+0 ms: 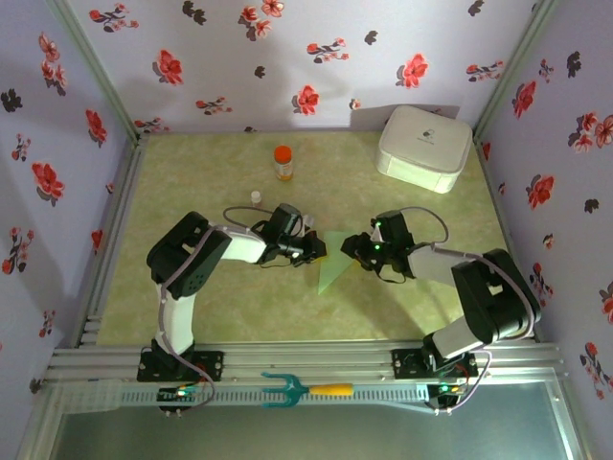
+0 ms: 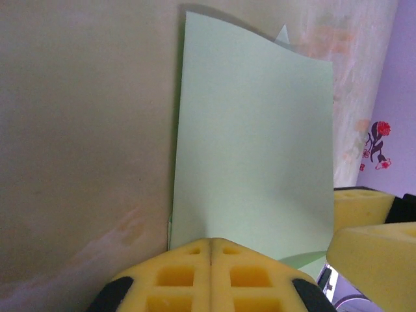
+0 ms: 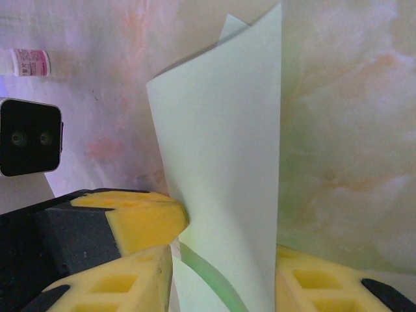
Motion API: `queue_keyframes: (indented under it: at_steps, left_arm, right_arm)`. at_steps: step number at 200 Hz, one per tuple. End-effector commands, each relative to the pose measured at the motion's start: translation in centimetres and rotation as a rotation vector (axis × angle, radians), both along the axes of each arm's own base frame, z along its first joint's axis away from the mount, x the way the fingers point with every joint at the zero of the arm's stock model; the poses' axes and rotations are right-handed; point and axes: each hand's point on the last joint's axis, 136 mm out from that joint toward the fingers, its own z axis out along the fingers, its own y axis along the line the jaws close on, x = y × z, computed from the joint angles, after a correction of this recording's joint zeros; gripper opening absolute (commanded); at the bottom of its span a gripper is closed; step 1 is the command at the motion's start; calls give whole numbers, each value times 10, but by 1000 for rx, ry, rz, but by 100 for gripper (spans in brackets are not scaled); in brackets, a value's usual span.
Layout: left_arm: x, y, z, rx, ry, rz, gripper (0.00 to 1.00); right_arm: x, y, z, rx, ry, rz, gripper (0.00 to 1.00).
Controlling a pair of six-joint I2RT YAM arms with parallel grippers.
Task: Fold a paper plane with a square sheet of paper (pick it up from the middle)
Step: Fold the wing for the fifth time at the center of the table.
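Overhead, the left tool (image 1: 314,247) and the right tool (image 1: 358,251) face each other near the middle of the frame, above the mottled green table (image 1: 211,172). Between them sits the sheet of paper (image 1: 332,266), pale green and folded, tapering toward the lower part of the frame. A white rounded box (image 1: 424,147) stands at the upper right. An orange-capped bottle (image 1: 283,163) stands upper centre, with a small white bottle (image 1: 256,197) just below and left of it. A teal fork-shaped tool with a yellow handle (image 1: 299,389) lies on the rail at the bottom.

From the left wrist, the left tool (image 2: 211,260) sits at the bottom centre, its yellow pads pressed together and clamped on the lower edge of the sheet of paper (image 2: 253,149). The sheet rises up through the middle of the frame. The right tool (image 2: 367,224) shows as yellow pads at the lower right, next to the sheet's lower corner.

From the right wrist, the right tool (image 3: 224,283) has its pads (image 3: 312,289) apart at the bottom corners. The sheet of paper (image 3: 221,162) stands upright between them, curled, its edge just beside the pad on the right of the frame. The left tool (image 3: 140,218) touches the sheet from the left of the frame. The small white bottle (image 3: 29,62) lies at the upper left.
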Motion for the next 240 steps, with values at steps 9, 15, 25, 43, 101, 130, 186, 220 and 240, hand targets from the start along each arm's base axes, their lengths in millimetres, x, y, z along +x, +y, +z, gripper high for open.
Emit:
queue_keyframes:
  at_steps: [9,15,25,43,101,130,186,220,240]
  left_arm:
    - [-16,14,-31,89,68,-21,3]
    - [-16,14,-31,89,67,-22,3]
    - [-16,15,-31,91,68,-22,3]
    - [-16,15,-31,92,67,-24,3]
    - [-17,17,-33,95,69,-23,3]
    - [-16,15,-26,81,52,-26,4]
    - [2,19,44,24,-181,35,33]
    - [-9,23,59,162,-345,-34,36]
    - [-26,19,60,235,-421,-128,40]
  right_arm:
    - [2,7,1,34,-6,99,38]
    - [4,8,3,48,-11,104,37]
    - [7,7,1,42,-13,104,37]
    - [11,2,-1,29,-14,104,35]
    - [19,2,1,39,-17,141,29]
    - [20,-1,-4,28,2,141,17]
    - [25,-6,7,101,63,-57,1]
    - [28,-17,13,139,93,-267,0]
    - [24,-19,15,146,105,-318,0]
